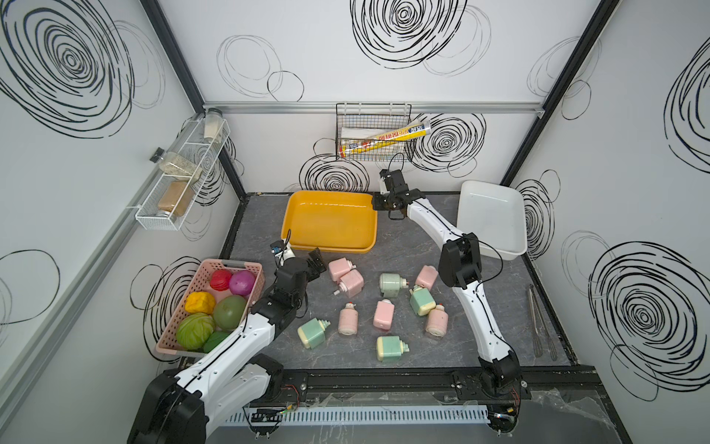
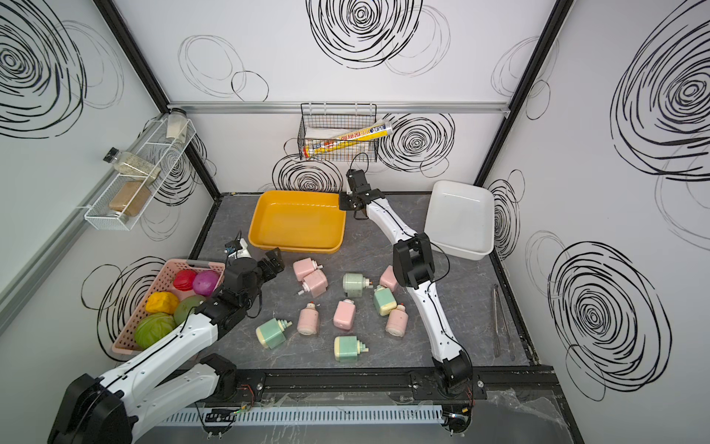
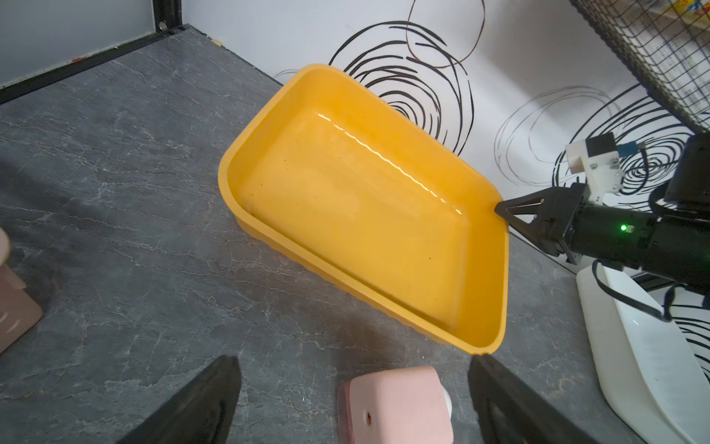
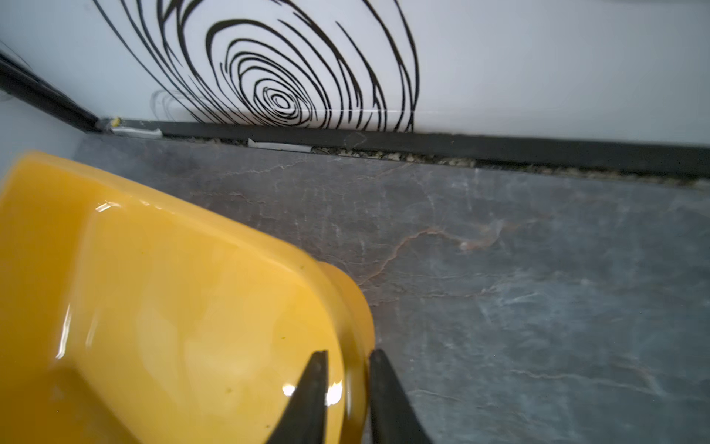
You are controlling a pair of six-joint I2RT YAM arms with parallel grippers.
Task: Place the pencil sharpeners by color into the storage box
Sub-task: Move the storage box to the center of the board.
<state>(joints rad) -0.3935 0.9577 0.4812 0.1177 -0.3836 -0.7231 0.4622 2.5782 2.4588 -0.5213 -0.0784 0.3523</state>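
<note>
While all ten pencil sharpeners (image 1: pixel 383 315) lie on the table (image 1: pixel 417 238), the yellow storage box (image 1: pixel 330 223) empty, nothing is sorted; my left gripper (image 3: pixel 353 356) gapes empty by a pink one (image 3: pixel 395 403), my right gripper (image 4: pixel 348 351) straddles the box's rim, narrowly parted, grip unclear

Pencil sharpeners (image 1: pixel 384 315) crowd the middle of the worktop (image 1: pixel 257 219), and the yellow storage box (image 1: pixel 330 223) fills its back edge, while the back-left corner lies bare.

Both top views overlook the whole table (image 1: pixel 403 246) — close wrist views share the yellow tray (image 3: pixel 345 215).
</note>
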